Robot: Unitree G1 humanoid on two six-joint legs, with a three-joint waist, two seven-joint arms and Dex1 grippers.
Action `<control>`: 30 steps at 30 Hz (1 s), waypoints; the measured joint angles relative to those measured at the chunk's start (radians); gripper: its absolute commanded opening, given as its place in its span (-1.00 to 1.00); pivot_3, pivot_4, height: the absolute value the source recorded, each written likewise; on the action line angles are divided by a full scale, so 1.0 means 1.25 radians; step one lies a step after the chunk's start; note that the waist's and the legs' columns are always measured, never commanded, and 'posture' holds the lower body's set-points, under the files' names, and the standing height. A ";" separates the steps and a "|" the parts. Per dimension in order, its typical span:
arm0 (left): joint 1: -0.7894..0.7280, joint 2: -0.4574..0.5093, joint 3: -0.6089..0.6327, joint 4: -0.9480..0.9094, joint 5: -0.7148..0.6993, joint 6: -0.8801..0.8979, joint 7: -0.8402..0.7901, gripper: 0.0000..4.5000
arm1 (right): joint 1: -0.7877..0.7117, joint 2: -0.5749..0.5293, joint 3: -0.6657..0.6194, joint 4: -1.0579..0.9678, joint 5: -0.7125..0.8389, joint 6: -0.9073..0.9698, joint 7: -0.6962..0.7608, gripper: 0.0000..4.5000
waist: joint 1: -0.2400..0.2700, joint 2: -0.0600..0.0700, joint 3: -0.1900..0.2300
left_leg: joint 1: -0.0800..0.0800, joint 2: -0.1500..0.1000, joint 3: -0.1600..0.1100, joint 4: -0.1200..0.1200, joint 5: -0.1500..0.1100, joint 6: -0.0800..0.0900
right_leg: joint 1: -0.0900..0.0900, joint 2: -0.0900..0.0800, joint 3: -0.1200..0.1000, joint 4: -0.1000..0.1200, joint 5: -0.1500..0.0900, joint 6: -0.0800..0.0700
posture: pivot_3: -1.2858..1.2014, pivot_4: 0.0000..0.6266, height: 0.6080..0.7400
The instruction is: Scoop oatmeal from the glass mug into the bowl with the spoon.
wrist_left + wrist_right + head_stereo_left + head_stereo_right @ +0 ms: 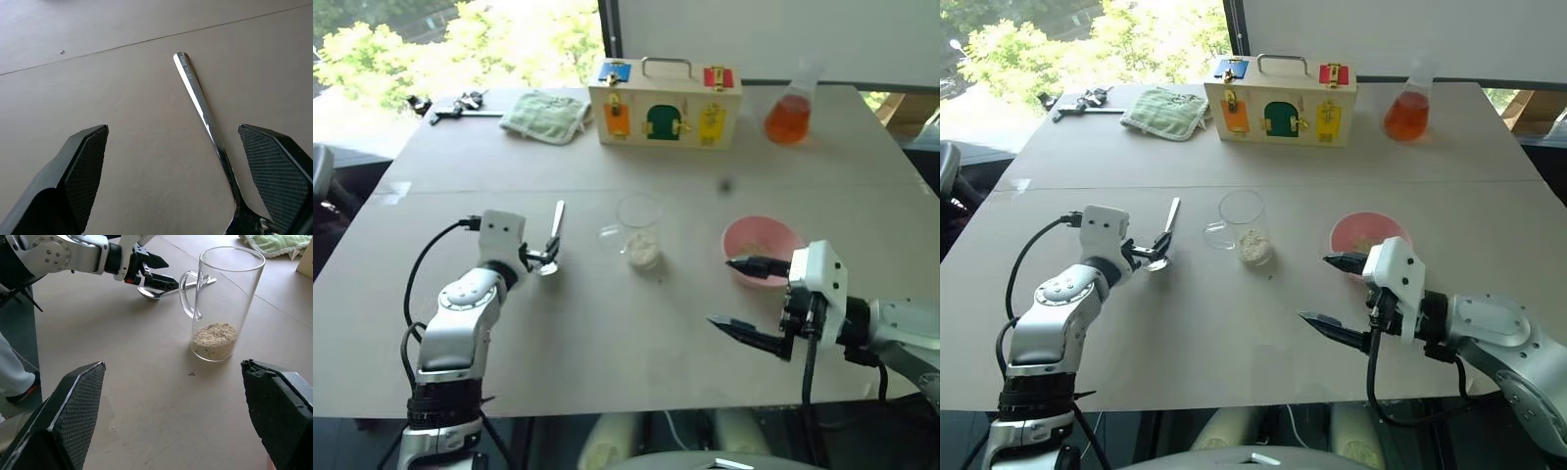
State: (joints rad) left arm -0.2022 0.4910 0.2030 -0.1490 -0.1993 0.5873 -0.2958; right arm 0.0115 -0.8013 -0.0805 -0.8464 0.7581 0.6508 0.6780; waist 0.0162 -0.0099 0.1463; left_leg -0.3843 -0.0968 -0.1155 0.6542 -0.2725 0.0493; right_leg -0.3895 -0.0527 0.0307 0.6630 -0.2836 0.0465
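The tabletop (pixel 607 333) under me is a smooth, matte beige sheet with a fine leathery grain and one thin seam running across it. My left claw (pixel 546 258) hangs wide open at the spoon (pixel 554 235), its two black fingers (pixel 83 166) faced with a cross-hatched grip pattern; the spoon's small oval bowl lies between them, close to one finger, and nothing is clamped. The spoon is slim polished metal, mirror-bright, its long flat handle tapering away from me with tiny stamped lettering near the rounded end. It lies flat on the tabletop, just to the left of the glass mug (pixel 637 230).

The mug is a clear, straight-walled cylinder with a looped side handle turned toward the spoon. It stands upright, and a low heap of oatmeal (pixel 214 339), pale and flaky, covers its bottom. A few stray crumbs lie beside it.

To the right of the mug sits the bowl (pixel 761 249), round pink plastic, with a thin scatter of pale flakes inside. My right claw (pixel 736 294) hovers open and empty just in front of it, its upper finger crossing the near rim.
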 measured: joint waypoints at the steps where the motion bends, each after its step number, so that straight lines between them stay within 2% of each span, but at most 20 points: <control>1: -0.004 0.000 -0.002 0.001 0.000 -0.003 -0.005 0.98 | 0.007 0.000 0.000 -0.002 -0.004 -0.003 0.001 1.00 | 0.000 0.000 0.000 | 0.000 0.000 0.000 0.000 0.000 0.000 | 0.000 0.000 0.000 0.000 0.000 0.000 | 0.03 -0.52 1.00; 5: -0.011 0.000 -0.009 0.001 -0.001 0.000 -0.022 0.98 | 0.038 0.001 0.001 -0.002 -0.029 -0.026 0.010 1.00 | -0.001 0.000 0.000 | 0.000 0.000 0.000 0.000 0.000 0.000 | 0.000 0.000 0.000 0.000 0.000 0.000 | 0.03 -0.52 1.00; 10: -0.026 -0.005 -0.014 0.001 -0.021 0.086 -0.029 0.98 | 0.043 0.002 0.002 -0.002 -0.045 -0.051 0.019 1.00 | -0.001 0.000 0.000 | 0.000 0.000 0.000 0.000 0.000 0.000 | 0.000 0.000 0.000 0.001 0.000 0.000 | 0.03 -0.52 1.00; 13: -0.027 -0.008 -0.016 -0.017 -0.046 0.161 -0.037 0.68 | 0.043 0.002 0.002 -0.002 -0.055 -0.059 0.027 1.00 | -0.001 0.000 0.000 | 0.001 0.000 0.000 0.000 0.000 0.000 | 0.000 0.000 0.000 0.001 0.000 0.000 | 0.03 -0.52 1.00; 16: -0.031 -0.025 -0.007 -0.039 -0.055 0.210 -0.023 0.13 | 0.038 0.002 0.002 -0.002 -0.061 -0.066 0.027 1.00 | 0.000 0.001 -0.001 | 0.001 0.000 0.000 0.000 0.000 0.000 | 0.001 0.000 0.000 0.001 0.000 0.000 | 0.03 -0.52 1.00; 17: -0.033 -0.029 -0.003 -0.042 -0.060 0.222 -0.020 0.01 | 0.036 0.002 0.002 -0.002 -0.062 -0.067 0.027 1.00 | 0.001 0.001 -0.001 | 0.002 0.000 0.000 0.000 0.000 0.000 | 0.001 0.000 0.000 0.001 0.000 0.000 | 0.03 -0.52 1.00; 20: -0.039 -0.036 0.003 -0.043 -0.063 0.239 -0.012 -0.67 | 0.027 0.002 0.002 -0.002 -0.062 -0.068 0.026 1.00 | 0.001 0.001 -0.001 | 0.003 0.000 -0.001 0.000 0.000 -0.001 | 0.002 0.000 0.000 0.001 0.000 0.000 | 0.03 -0.52 1.00; 22: -0.043 -0.046 0.017 -0.043 -0.068 0.247 -0.004 -0.98 | 0.021 0.002 0.002 -0.002 -0.062 -0.068 0.025 1.00 | 0.001 0.001 -0.001 | 0.002 0.000 -0.001 0.000 0.000 -0.001 | 0.002 0.000 0.000 0.001 0.000 0.000 | 0.03 -0.52 1.00; 28: -0.030 -0.073 0.045 -0.050 -0.077 0.239 0.024 -0.98 | -0.007 0.002 0.004 -0.002 -0.060 -0.062 0.021 1.00 | 0.000 0.001 -0.001 | 0.003 0.000 -0.001 0.001 0.001 -0.001 | 0.002 0.000 0.000 0.001 0.000 0.000 | 0.03 -0.52 1.00; 30: 0.017 -0.100 0.061 -0.081 -0.078 0.197 0.035 -0.98 | -0.010 0.002 0.004 -0.002 -0.059 -0.059 0.020 1.00 | -0.003 0.001 -0.002 | 0.003 0.000 0.000 0.001 0.000 -0.001 | 0.002 0.000 0.000 0.001 0.000 0.000 | 0.03 -0.52 1.00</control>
State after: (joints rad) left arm -0.1811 0.3665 0.2790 -0.2497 -0.2963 0.8333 -0.2514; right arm -0.0011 -0.7987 -0.0753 -0.8483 0.6849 0.5774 0.7026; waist 0.0129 -0.0080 0.1444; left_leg -0.3811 -0.0970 -0.1161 0.6548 -0.2720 0.0485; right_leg -0.3865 -0.0527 0.0310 0.6638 -0.2836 0.0465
